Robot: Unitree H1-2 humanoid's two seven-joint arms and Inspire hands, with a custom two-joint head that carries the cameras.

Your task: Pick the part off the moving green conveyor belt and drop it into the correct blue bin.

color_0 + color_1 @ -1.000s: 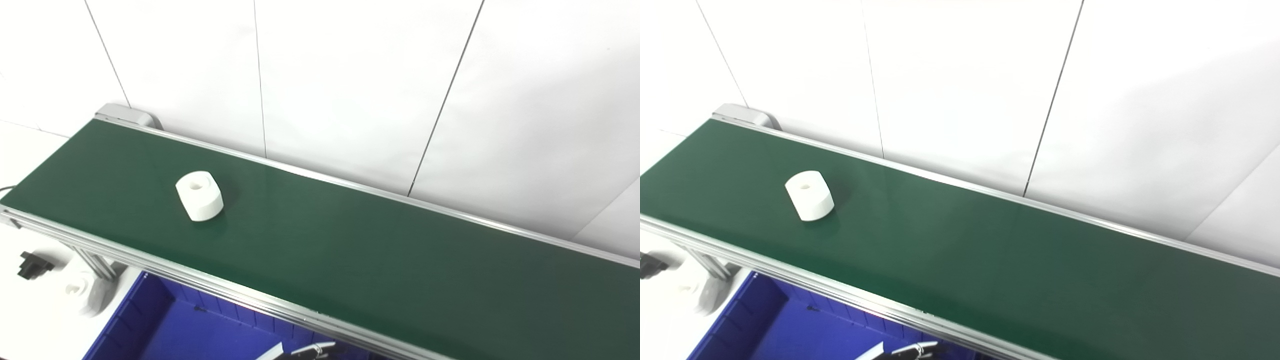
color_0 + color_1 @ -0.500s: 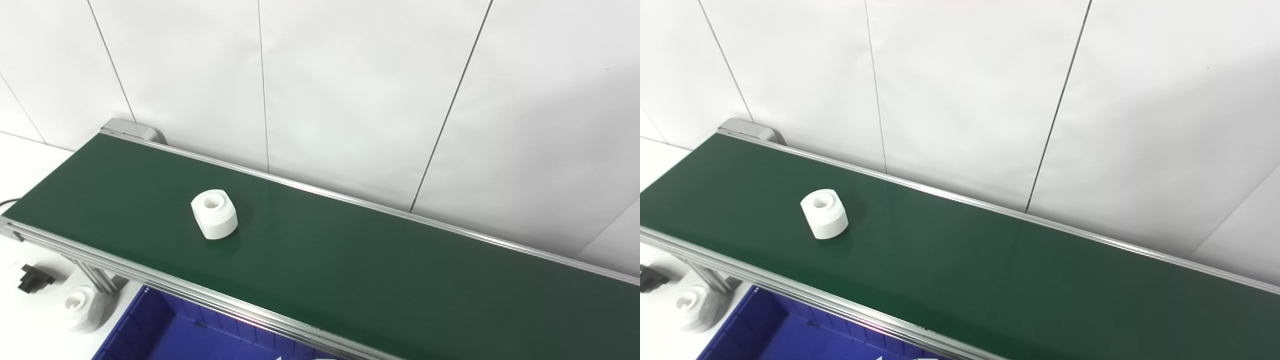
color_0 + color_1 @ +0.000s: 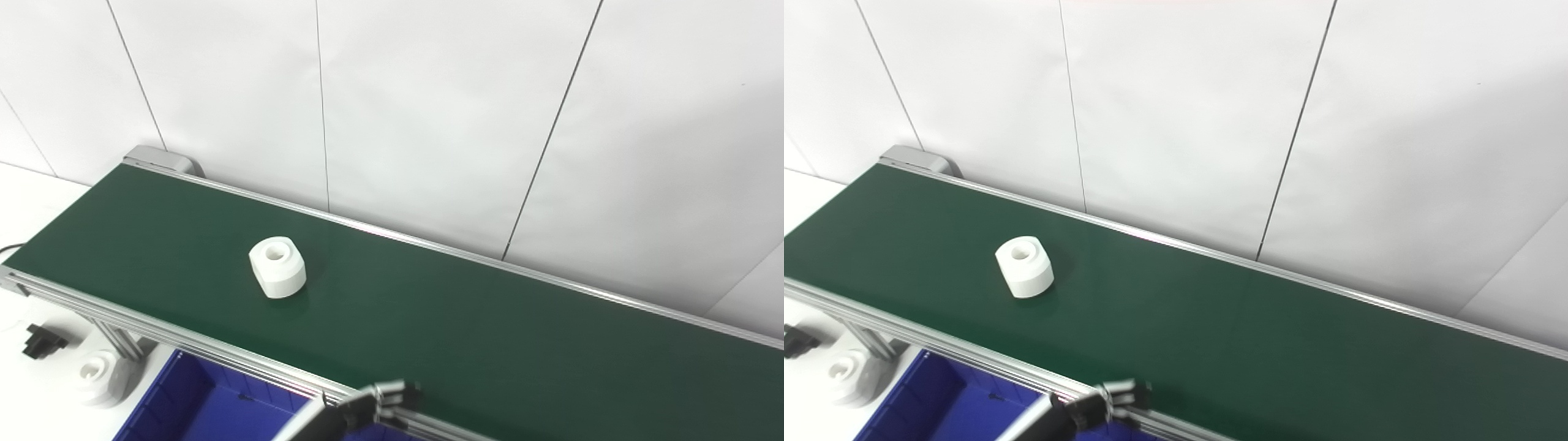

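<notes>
A white, stubby cylindrical part (image 3: 277, 266) with a hole in its top stands on the green conveyor belt (image 3: 465, 331), left of the belt's middle. My left hand (image 3: 375, 403) pokes up from the bottom edge over the belt's near rail, well to the right of the part and nearer to me, not touching it. Its light fingers with dark tips show, and black parts and a white shell behind them; the fingers reach forward with nothing in them. In the right eye view the part (image 3: 1024, 266) and the left hand (image 3: 1105, 404) stand the same way. The right hand is out of the picture.
A blue bin (image 3: 202, 407) sits below the belt's near rail (image 3: 184, 335) at bottom left. A second white part (image 3: 97, 375) and a small black piece (image 3: 38, 340) lie on the white table left of the bin. A white panelled wall stands right behind the belt.
The part has ridden to the right along the belt. My left hand has risen into view over the near rail. The camera tilted up a little after the earliest frames.
</notes>
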